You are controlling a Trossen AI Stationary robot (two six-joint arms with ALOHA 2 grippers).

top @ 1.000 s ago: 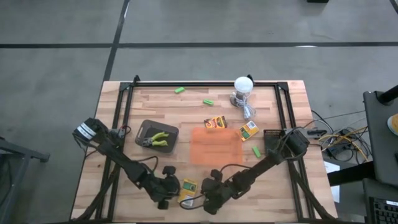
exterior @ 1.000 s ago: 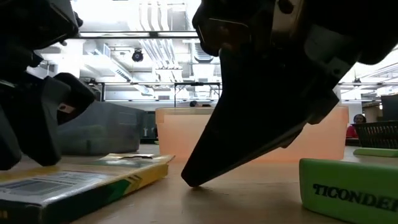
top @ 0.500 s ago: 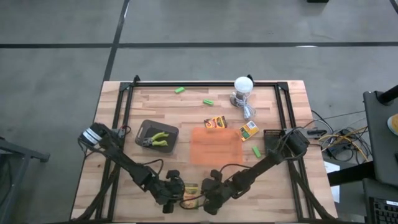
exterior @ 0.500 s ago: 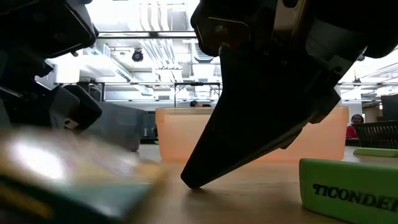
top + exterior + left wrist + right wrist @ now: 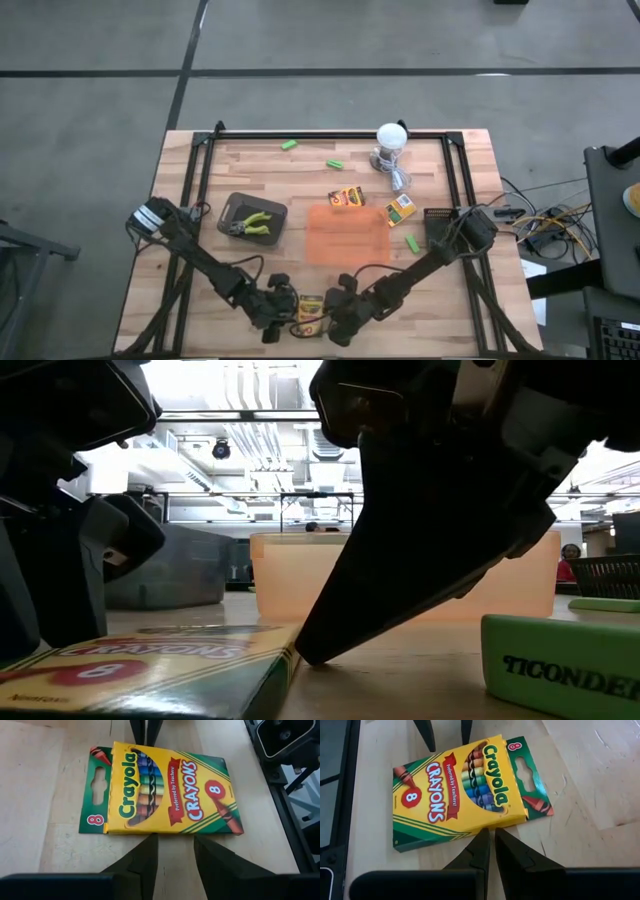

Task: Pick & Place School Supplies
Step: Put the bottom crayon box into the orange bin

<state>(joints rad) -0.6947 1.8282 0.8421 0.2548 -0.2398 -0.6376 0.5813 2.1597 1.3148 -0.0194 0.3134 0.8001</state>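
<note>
Wooden table (image 5: pixel 250 180) planks carry a crayon box (image 5: pixel 311 308) lying flat at the near edge, between the two grippers. The left gripper (image 5: pixel 172 851) stands part open just beside it, holding nothing; the right gripper (image 5: pixel 491 845) is closed and empty opposite. A clean pick likely needs the left fingers straddling the box's narrow sides before closing.

both arms are stretched low toward the table's near edge. the left gripper (image 5: pixel 174 851) is held slightly parted, while the right gripper (image 5: pixel 491 846) is closed, tips facing each other.
</note>
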